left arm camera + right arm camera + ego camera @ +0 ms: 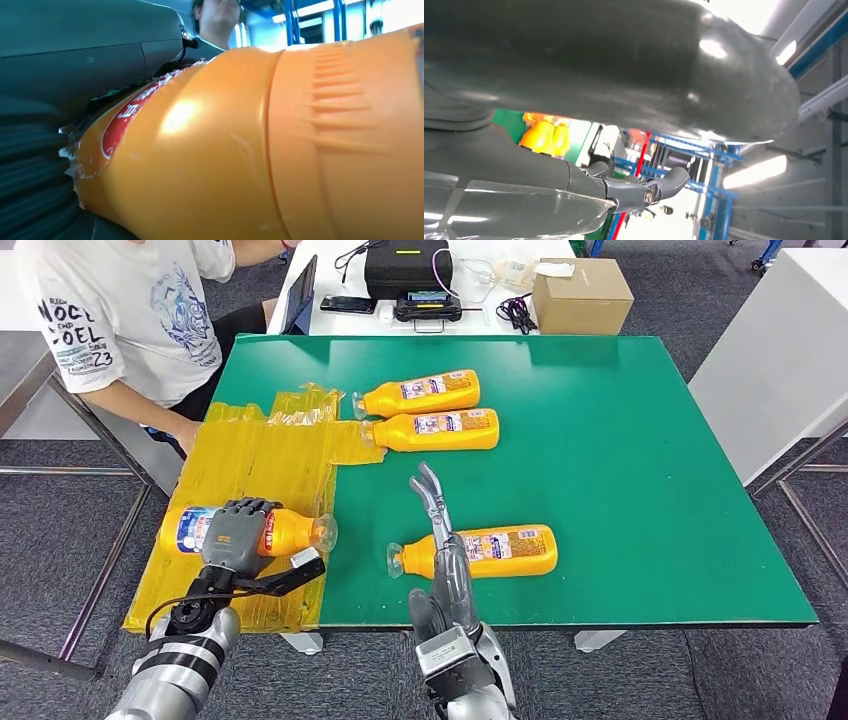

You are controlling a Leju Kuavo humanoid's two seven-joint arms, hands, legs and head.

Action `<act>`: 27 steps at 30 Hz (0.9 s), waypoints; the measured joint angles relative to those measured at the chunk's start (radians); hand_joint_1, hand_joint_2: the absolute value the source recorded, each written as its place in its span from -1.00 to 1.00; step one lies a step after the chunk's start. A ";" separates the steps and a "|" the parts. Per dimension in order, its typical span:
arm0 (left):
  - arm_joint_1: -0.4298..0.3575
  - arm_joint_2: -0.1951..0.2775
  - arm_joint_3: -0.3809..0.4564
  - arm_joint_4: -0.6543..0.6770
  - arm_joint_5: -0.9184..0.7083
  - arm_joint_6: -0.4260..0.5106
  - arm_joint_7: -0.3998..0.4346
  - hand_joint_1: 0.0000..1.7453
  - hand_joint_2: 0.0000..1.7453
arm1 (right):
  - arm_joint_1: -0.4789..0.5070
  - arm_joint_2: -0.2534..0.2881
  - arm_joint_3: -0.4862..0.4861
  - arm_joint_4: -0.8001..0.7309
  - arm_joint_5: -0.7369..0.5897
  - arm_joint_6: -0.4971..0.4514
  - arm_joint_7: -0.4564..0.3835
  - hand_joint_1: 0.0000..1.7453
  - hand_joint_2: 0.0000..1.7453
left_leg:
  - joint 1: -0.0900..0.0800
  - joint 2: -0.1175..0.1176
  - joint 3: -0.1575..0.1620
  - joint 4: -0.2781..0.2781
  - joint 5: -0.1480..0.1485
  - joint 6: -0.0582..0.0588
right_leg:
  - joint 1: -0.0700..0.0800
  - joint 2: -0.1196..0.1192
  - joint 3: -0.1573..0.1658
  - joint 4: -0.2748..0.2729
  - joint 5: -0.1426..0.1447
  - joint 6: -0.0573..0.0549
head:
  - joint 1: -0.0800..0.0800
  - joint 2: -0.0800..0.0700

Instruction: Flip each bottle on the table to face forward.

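Several orange bottles lie on their sides on the green table (640, 470). My left hand (235, 530) grips one bottle (292, 533) over the yellow film (250, 460) at the table's left end, its cap to the right. Close up, this bottle (250, 150) lies against my left hand (75, 60). My right hand (446, 558) stands edge-on with straight fingers (430, 490), holding nothing, well above the neck end of the near bottle (505, 551). Its fingers (644, 192) stretch out, apart from the thumb (624, 65). Two more bottles (425, 392) (440, 429) lie side by side farther back, labels up.
A person in a white T-shirt (130, 310) sits at the back left, one hand (188, 435) by the film's edge. Behind the green table a white table carries a cardboard box (580, 295) and a black case (405, 270). The table's front edge is just below both hands.
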 joint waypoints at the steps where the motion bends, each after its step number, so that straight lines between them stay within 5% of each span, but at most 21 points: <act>1: -0.006 0.007 -0.016 0.023 -0.002 -0.004 0.012 1.00 1.00 | 0.001 0.001 -0.002 0.002 0.000 0.007 0.001 -1.00 -1.00 | 0.000 0.000 0.000 0.000 0.000 0.000 | 0.000 0.000 0.000 0.000 0.000 0.000 | 0.000 0.000; 11: -0.078 0.069 -0.166 0.149 -0.005 -0.127 0.082 1.00 1.00 | 0.005 0.006 -0.020 0.027 -0.015 0.066 0.011 -1.00 -1.00 | 0.000 -0.001 0.004 0.000 0.000 0.000 | 0.000 -0.001 0.005 0.000 0.000 0.000 | 0.000 0.000; 12: -0.084 0.071 -0.169 0.155 -0.002 -0.142 0.081 0.84 1.00 | 0.005 0.007 -0.022 0.029 -0.015 0.069 0.012 -1.00 -1.00 | 0.000 -0.001 0.004 0.000 0.000 0.000 | 0.000 -0.001 0.005 0.000 0.000 0.000 | 0.000 0.000; 16: -0.112 0.079 -0.170 0.171 0.047 -0.237 0.050 -0.83 1.00 | 0.008 0.009 -0.029 0.037 -0.015 0.090 0.014 -1.00 -1.00 | 0.000 -0.001 0.007 -0.001 0.001 -0.001 | 0.000 0.000 0.008 0.000 0.001 -0.002 | 0.000 0.000; 17: -0.120 0.081 -0.169 0.174 0.064 -0.267 0.039 -0.96 1.00 | 0.009 0.010 -0.032 0.039 -0.015 0.096 0.015 -1.00 -1.00 | 0.000 -0.001 0.008 -0.001 0.001 -0.001 | 0.000 0.000 0.008 0.000 0.002 -0.003 | 0.000 0.000; 27: -0.149 0.092 -0.097 0.183 0.326 -0.524 -0.116 -1.00 1.00 | 0.010 0.010 -0.037 0.083 -0.033 0.116 0.004 -1.00 -1.00 | 0.000 -0.005 0.016 -0.001 0.001 -0.002 | 0.000 -0.003 0.017 0.000 0.000 -0.003 | 0.000 0.000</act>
